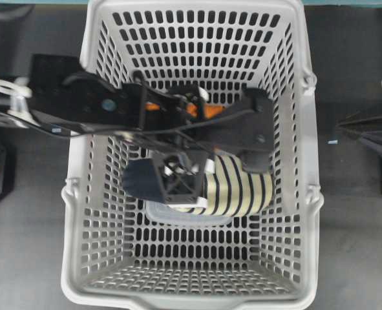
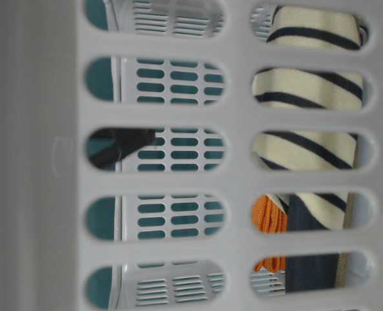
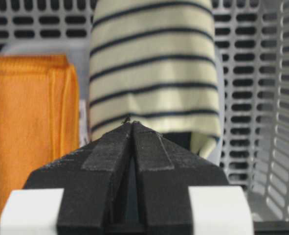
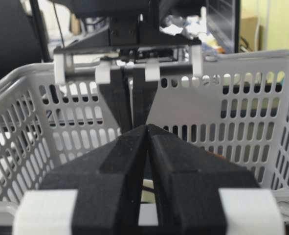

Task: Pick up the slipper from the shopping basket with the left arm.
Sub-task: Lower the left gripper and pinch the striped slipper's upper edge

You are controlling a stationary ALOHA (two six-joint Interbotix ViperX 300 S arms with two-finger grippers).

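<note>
The slipper [image 1: 239, 187] lies across the middle of the grey shopping basket [image 1: 194, 6], navy heel to the left and cream striped body to the right. The left arm reaches in from the left. Its gripper [image 1: 178, 184] points down over the striped body. In the left wrist view the left gripper [image 3: 131, 122] is shut, tips together with nothing between them, just short of the slipper [image 3: 154, 73]. The table-level view shows the slipper [image 2: 308, 87] through the wall slots. The right gripper [image 4: 147, 128] is shut and empty outside the basket, facing the left gripper's fingers [image 4: 119, 98].
A folded orange cloth [image 3: 32, 127] lies beside the slipper, partly under the left arm [image 1: 207, 110]. A pale translucent piece [image 1: 178, 214] shows under the slipper. The slotted basket walls [image 3: 281, 122] rise on all sides. The right gripper [image 1: 342, 124] is held above the dark table to the right.
</note>
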